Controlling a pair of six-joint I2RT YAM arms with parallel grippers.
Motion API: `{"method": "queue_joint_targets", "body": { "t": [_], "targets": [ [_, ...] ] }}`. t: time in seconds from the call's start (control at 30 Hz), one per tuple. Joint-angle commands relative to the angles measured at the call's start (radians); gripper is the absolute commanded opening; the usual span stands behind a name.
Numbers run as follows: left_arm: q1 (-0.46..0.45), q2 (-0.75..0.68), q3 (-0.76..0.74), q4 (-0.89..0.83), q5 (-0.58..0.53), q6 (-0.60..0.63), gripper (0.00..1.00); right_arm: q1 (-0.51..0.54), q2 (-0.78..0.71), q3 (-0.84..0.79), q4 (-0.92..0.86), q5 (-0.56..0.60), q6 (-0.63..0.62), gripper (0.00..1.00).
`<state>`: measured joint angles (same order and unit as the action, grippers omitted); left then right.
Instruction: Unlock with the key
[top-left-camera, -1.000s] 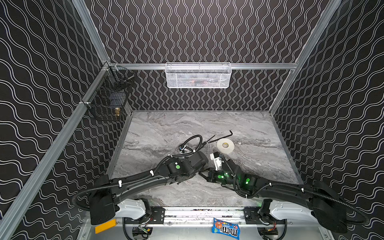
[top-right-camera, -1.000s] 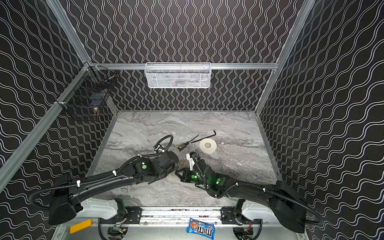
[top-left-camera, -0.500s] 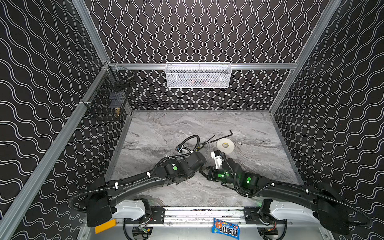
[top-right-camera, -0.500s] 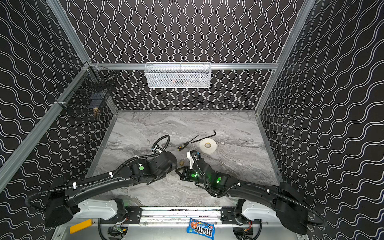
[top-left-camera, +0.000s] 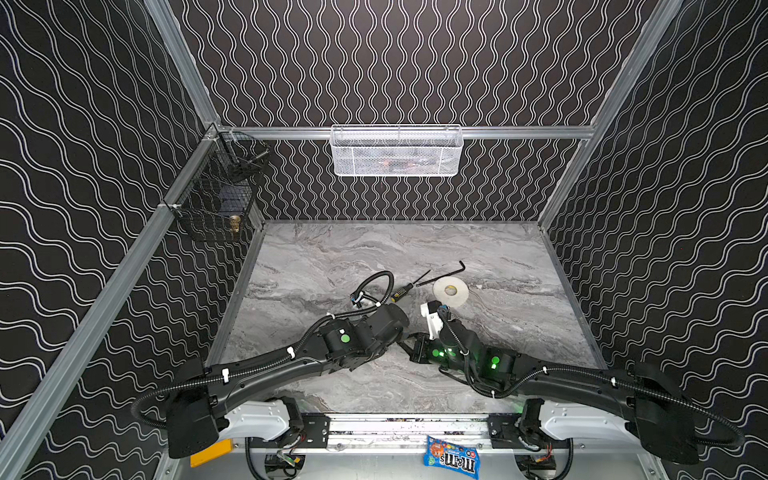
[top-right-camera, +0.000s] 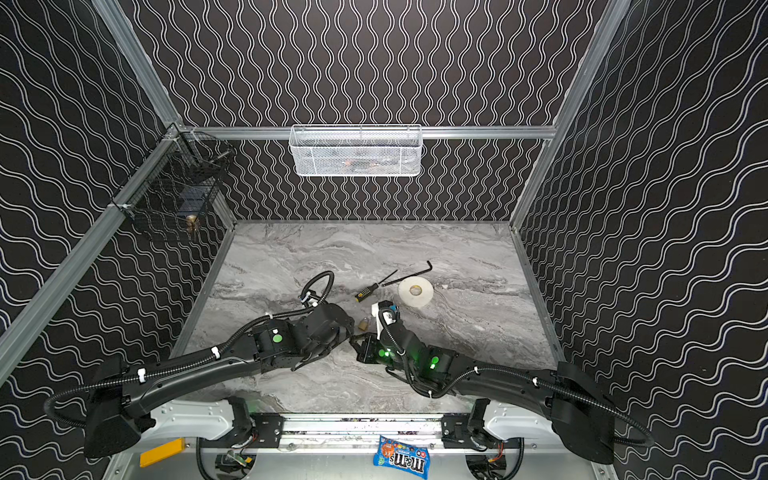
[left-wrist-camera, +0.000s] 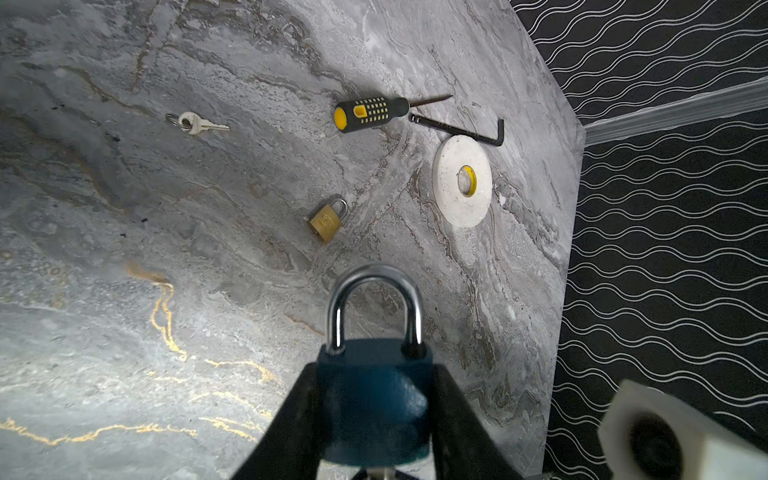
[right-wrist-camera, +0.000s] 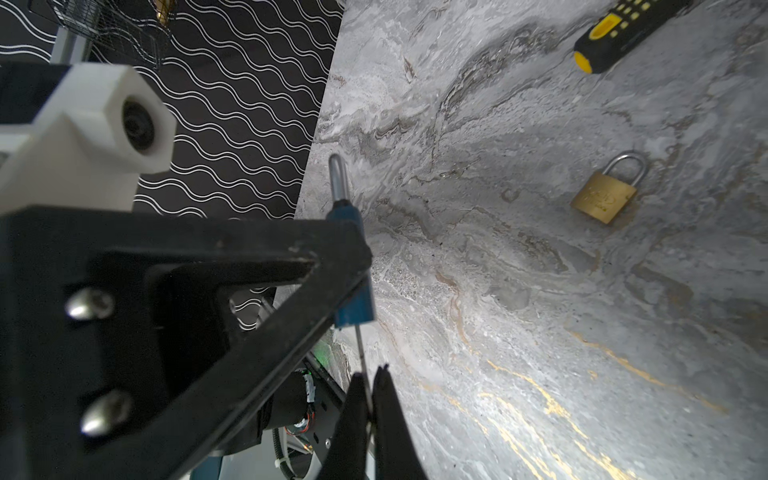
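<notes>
My left gripper (left-wrist-camera: 374, 370) is shut on a blue padlock (left-wrist-camera: 374, 399), its fingers pressing both sides of the body. The silver shackle (left-wrist-camera: 374, 291) is closed and points away from the wrist. My right gripper (right-wrist-camera: 369, 382) is shut on the key (right-wrist-camera: 360, 353), a thin metal blade seen edge-on. The blade runs up into the underside of the blue padlock (right-wrist-camera: 356, 309). In both top views the two grippers meet at the table's front middle, left gripper (top-left-camera: 399, 338) against right gripper (top-right-camera: 357, 345). The key is too small to see there.
On the marble table (left-wrist-camera: 124, 249) lie a brass padlock (left-wrist-camera: 327, 221), a second silvery key on a ring (left-wrist-camera: 195, 123), a black-and-yellow screwdriver (left-wrist-camera: 365, 113), a black hex key (left-wrist-camera: 461, 129) and a white tape roll (left-wrist-camera: 461, 180). A white mesh basket (top-left-camera: 397, 151) and a black wire basket (top-left-camera: 220, 195) hang on the walls.
The left arm has eased slightly to the left with the padlock. The right arm has hardly moved. Both grips stay as they were.
</notes>
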<state>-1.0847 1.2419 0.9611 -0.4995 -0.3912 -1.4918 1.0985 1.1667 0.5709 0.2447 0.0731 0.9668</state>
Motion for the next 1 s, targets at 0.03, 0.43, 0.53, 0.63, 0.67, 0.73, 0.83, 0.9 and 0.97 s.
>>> {"method": "queue_joint_targets", "body": {
  "t": [0.03,0.43,0.53,0.63,0.67,0.73,0.83,0.9,0.97],
  "targets": [
    [-0.007,0.008,0.008,0.018,0.06,0.013,0.0,0.001,-0.015,0.021,0.047,0.078,-0.05,0.0],
    [-0.012,-0.001,-0.005,-0.005,0.025,0.011,0.0,-0.001,0.01,0.062,0.005,0.086,-0.106,0.0],
    [-0.012,-0.001,-0.01,0.016,0.043,0.017,0.0,0.0,0.012,0.081,0.01,0.086,-0.126,0.0],
    [-0.012,0.007,0.007,-0.032,0.03,0.018,0.0,-0.003,0.033,0.114,-0.053,0.113,-0.103,0.0],
    [-0.012,0.0,0.001,-0.027,0.029,0.014,0.0,-0.004,0.038,0.119,-0.064,0.114,-0.099,0.0],
    [-0.012,-0.016,-0.019,0.002,0.03,0.015,0.0,-0.006,0.04,0.115,-0.049,0.106,-0.099,0.0],
    [-0.011,-0.032,-0.028,-0.008,0.015,0.003,0.0,-0.005,0.043,0.105,-0.017,0.089,-0.093,0.0],
    [-0.011,-0.044,-0.034,-0.001,0.004,0.001,0.0,-0.006,0.048,0.111,-0.023,0.077,-0.098,0.0],
    [-0.009,-0.056,-0.038,0.004,-0.014,-0.002,0.0,-0.006,0.047,0.113,-0.025,0.059,-0.113,0.0]
  ]
}}
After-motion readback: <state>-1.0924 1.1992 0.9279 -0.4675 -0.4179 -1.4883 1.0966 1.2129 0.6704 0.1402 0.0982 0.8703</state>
